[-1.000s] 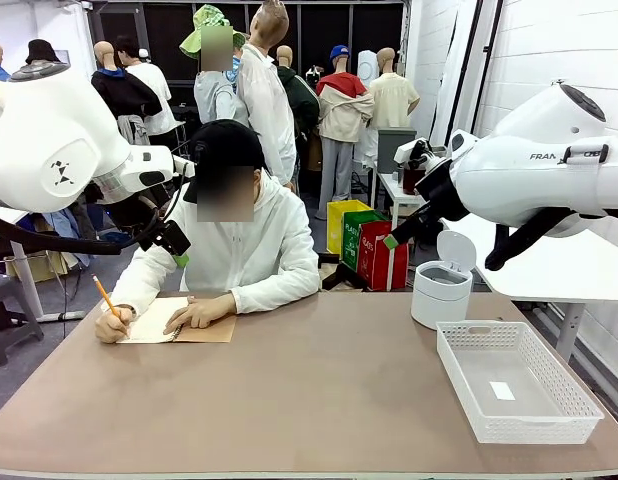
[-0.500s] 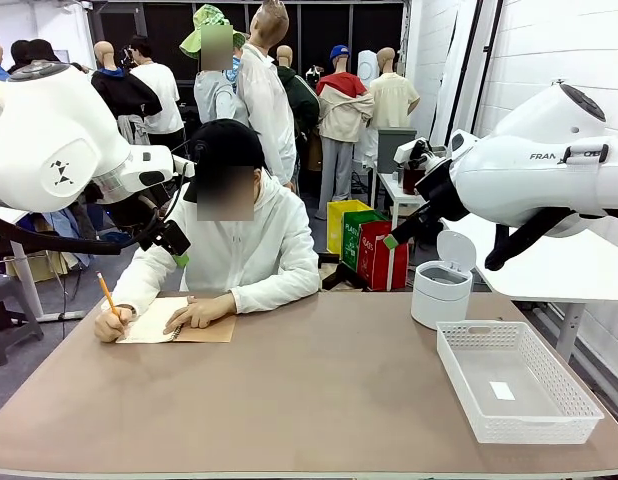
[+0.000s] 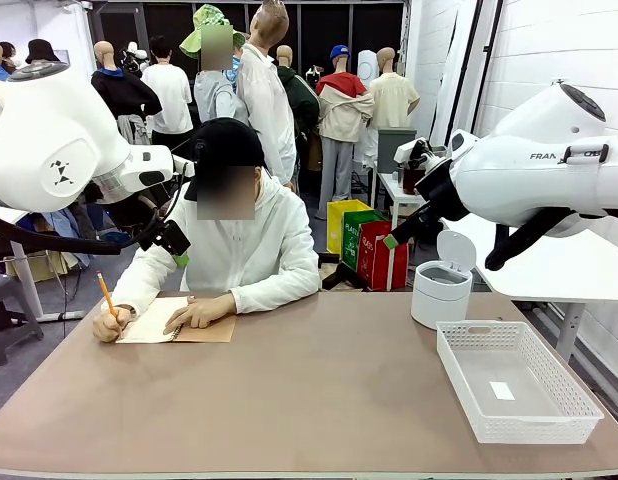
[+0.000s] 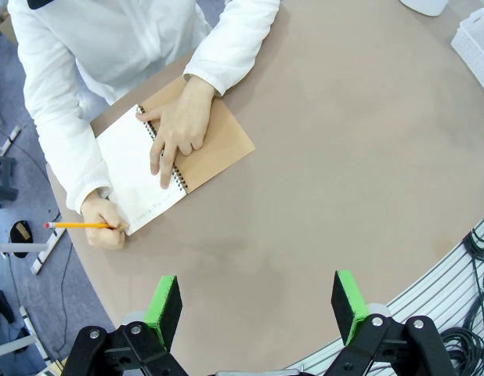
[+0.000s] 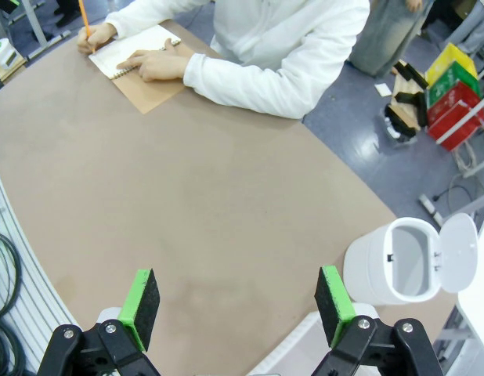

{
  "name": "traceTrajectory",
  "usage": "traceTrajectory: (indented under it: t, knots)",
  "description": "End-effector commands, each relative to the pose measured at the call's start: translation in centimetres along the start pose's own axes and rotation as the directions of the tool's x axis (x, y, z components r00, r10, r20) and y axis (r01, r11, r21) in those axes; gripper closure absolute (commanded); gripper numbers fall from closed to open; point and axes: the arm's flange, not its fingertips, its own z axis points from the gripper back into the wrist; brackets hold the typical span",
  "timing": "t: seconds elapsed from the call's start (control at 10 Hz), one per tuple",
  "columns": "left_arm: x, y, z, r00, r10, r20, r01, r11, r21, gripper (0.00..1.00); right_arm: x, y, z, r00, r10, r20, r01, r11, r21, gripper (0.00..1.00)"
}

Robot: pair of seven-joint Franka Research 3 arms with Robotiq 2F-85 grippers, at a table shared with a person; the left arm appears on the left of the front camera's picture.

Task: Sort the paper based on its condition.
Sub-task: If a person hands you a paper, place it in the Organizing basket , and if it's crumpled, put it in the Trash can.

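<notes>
1. One broad brown table [image 3: 319, 390], matte and smooth with a rounded edge, is shared by robot and person. Its middle is left bare, probably as working room.
2. Two grippers hang high over the table, judged to be waiting. The left gripper [image 4: 256, 301] looks down on the person's work, jaws spread wide and holding nothing. The right gripper [image 5: 236, 301] is over the mid-table, also spread and holding nothing. Their green pads look rubbery against the black fingers.
3. A person in a soft white hooded top [image 3: 239, 250] sits at the far edge, leaning over to write.
4. A white rectangular plastic mesh basket [image 3: 458, 382] sits on the robot's right. It is shallow and open, probably the place for one class of sheet.
5. A white cylindrical plastic bin [image 3: 439, 295] stands just behind the basket with its flip lid [image 3: 456, 248] raised. It is judged to be for the other class.
6. A spiral-bound notebook with a brown card cover [image 4: 218, 149] lies open and flat. The person's free hand [image 4: 179, 129] pins it against the writing.
7. The paper has not yet been handed over, so sorting has not begun. The only sheet on the table is the bound page [image 4: 132, 168].
8. A yellow wooden pencil [image 4: 77, 225] is gripped in the writing hand [image 4: 105, 227] at the page's edge.
9. A tiny white label [image 3: 502, 390] lies flat on the basket floor.
</notes>
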Motion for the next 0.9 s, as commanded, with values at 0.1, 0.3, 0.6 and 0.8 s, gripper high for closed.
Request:
traceTrajectory:
  t: [0.1, 0.3, 0.6, 0.8]
  knots:
    - [0.03, 0.07, 0.03, 1.000, 0.001, 0.006, -0.001, 1.000, 0.001, 0.00, 0.01, -0.05, 0.10, 1.000, 0.007, -0.009, -0.007, 1.000, -0.002, 0.00]
    - [0.03, 0.07, 0.03, 1.000, 0.001, 0.006, -0.001, 1.000, 0.001, 0.00, 0.01, -0.05, 0.10, 1.000, 0.007, -0.009, -0.007, 1.000, -0.002, 0.00]
    - [0.03, 0.07, 0.03, 1.000, 0.001, 0.006, -0.001, 1.000, 0.001, 0.00, 0.01, -0.05, 0.10, 1.000, 0.007, -0.009, -0.007, 1.000, -0.002, 0.00]
    - [0.03, 0.07, 0.03, 1.000, 0.001, 0.006, -0.001, 1.000, 0.001, 0.00, 0.01, -0.05, 0.10, 1.000, 0.007, -0.009, -0.007, 1.000, -0.002, 0.00]
